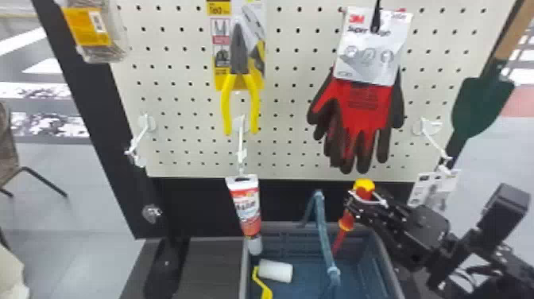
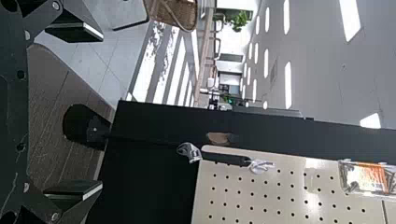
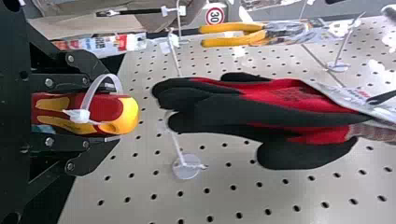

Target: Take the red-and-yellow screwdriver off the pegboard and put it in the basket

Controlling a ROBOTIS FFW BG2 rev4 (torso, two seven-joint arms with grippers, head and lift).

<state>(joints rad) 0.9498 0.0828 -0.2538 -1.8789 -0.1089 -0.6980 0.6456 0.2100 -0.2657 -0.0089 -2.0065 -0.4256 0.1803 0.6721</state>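
In the left wrist view, the left gripper [image 2: 102, 111] has its fingers spread wide; I cannot tell how it lies to the basket [image 1: 286, 244], which sits low in the head view.

Up and to the left of the basket hangs an orange-labelled packet [image 1: 93, 30] on the pegboard [image 1: 286, 131]. Lower, but still above and left of the basket, a white hook [image 1: 139, 141] sticks out. Yellow-handled pliers [image 1: 239, 75] hang well above the basket's left part, and beneath them a red-and-white tube [image 1: 245, 208] dangles cap down, near its left rim. Inside the basket, on the left, lies a white paint roller [image 1: 275, 271] with a yellow frame.

Red-and-black gloves [image 1: 359, 103] hang well above the basket's right part. Below them, at the basket's far right, the right gripper [image 1: 362, 202] is clamped on the handle of the red-and-yellow screwdriver [image 1: 346, 223], a white loop tie around it. The screwdriver leans slightly, yellow end up, its handle above the basket's rim and its red shaft pointing down. Up and to the right of the basket is a dark green trowel [image 1: 480, 105].
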